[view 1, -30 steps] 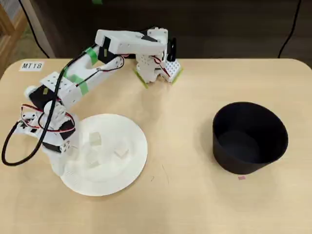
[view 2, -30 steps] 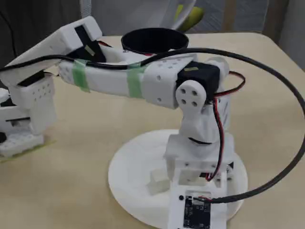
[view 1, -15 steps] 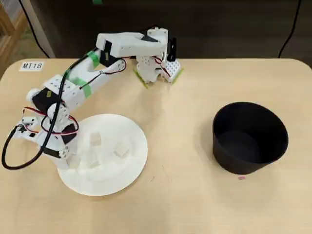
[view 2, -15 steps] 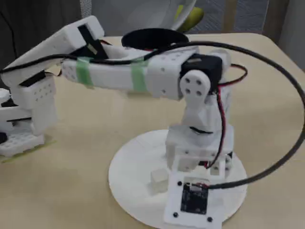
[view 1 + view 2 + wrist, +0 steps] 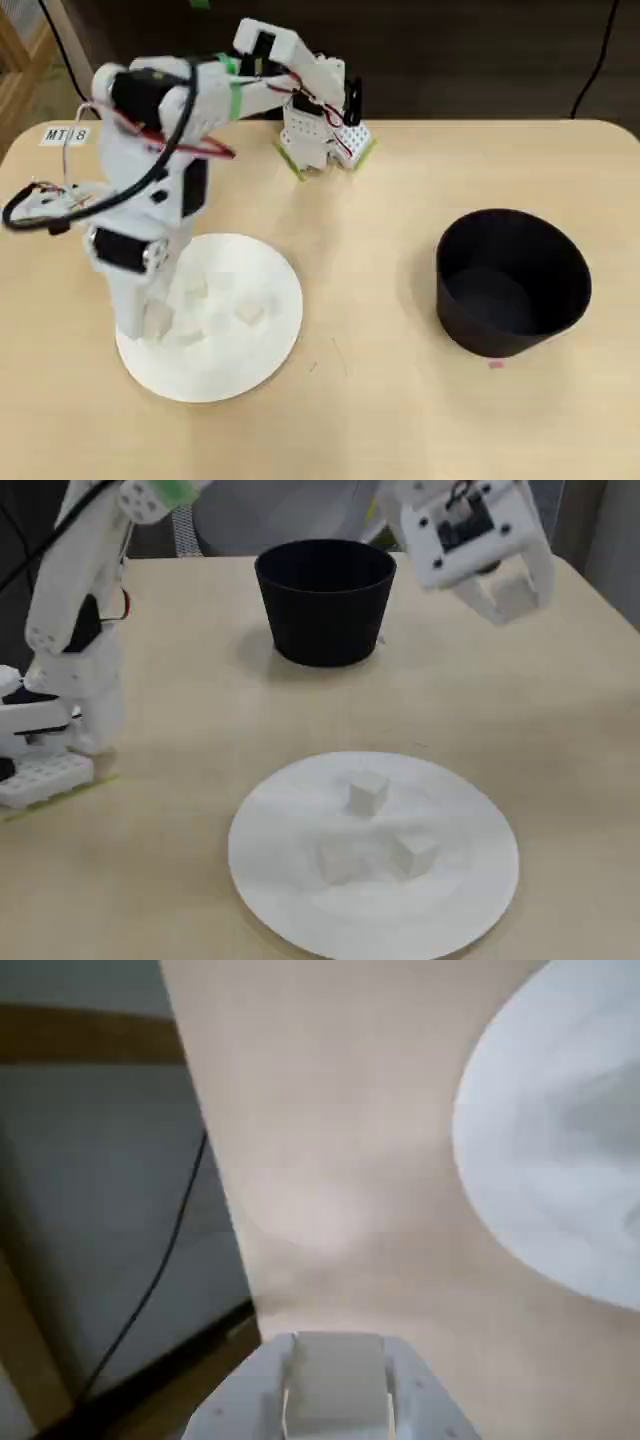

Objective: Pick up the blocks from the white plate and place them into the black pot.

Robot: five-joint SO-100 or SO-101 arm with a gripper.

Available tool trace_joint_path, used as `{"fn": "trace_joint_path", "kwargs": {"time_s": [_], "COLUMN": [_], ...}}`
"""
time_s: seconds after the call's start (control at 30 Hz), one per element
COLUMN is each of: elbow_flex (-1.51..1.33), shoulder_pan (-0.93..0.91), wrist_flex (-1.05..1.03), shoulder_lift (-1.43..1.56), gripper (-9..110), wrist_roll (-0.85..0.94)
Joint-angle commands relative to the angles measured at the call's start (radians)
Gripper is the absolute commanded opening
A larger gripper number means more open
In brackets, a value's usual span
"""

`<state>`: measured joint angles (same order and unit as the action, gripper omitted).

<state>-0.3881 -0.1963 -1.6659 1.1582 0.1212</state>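
Note:
My gripper (image 5: 508, 600) hangs high above the table, shut on one pale block (image 5: 517, 592). In the wrist view that block (image 5: 335, 1392) sits between the two white fingers. From overhead, the gripper (image 5: 148, 322) is over the left edge of the white plate (image 5: 272, 290). Three more blocks lie on the plate (image 5: 262, 875): one toward the back (image 5: 368, 790), one at the front left (image 5: 340, 858) and one at the front right (image 5: 415, 853). The black pot (image 5: 512, 282) stands upright far to the right of the plate in the overhead view, and nothing shows inside it.
The arm's base (image 5: 320, 135) is fixed at the table's back edge. A paper label (image 5: 65, 135) lies at the back left corner. A small pink mark (image 5: 495, 365) sits in front of the pot. A black cable (image 5: 30, 205) loops out left of the arm.
The arm has risen from the plate, lifting one block with it. The gripper went from low on the plate's left part to high above it. Three blocks stay on the plate.

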Motion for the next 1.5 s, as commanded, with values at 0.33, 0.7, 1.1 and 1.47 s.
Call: {"fn": "trace_joint_path", "kwargs": {"time_s": [0.33,0.7,1.1,1.47], "elbow_flex": [-0.979,-1.408,-1.410,-1.391], "shoulder_pan": [0.719,0.792,0.792,0.686], "wrist_flex": [0.460,0.759,0.776,0.670], "shoulder_lift": [0.865,0.792,0.670,0.752], "gripper": [-2,-2,21,2], "wrist_roll": [-0.114,-0.084,-0.057,-0.055]}}
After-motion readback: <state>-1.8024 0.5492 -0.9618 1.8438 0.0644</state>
